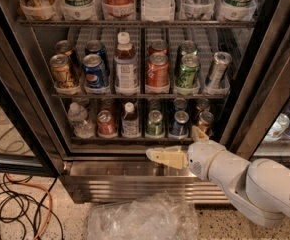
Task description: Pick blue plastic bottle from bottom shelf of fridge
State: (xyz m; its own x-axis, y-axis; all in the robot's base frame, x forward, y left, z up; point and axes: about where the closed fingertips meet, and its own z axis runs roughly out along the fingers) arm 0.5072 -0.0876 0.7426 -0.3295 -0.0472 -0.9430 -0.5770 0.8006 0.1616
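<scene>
The blue plastic bottle (130, 120) stands upright on the bottom shelf (135, 139) of the fridge (35, 89), third from the left, between a red can (106, 123) and a green can (155, 123). It is slim, with a white cap and a pale label. My gripper (172, 142) hangs in front of the fridge's steel base, below and to the right of the bottle and apart from it. It is open and empty, with one cream finger (166, 157) pointing left and the other (200, 133) pointing up towards the shelf's right end.
A clear water bottle (79, 120) stands at the shelf's left, with blue (179, 123) and brown (204, 121) cans at the right. A bigger white-capped bottle (127, 65) stands on the rack above. A crumpled plastic bag (142, 218) and cables (15, 204) lie on the floor.
</scene>
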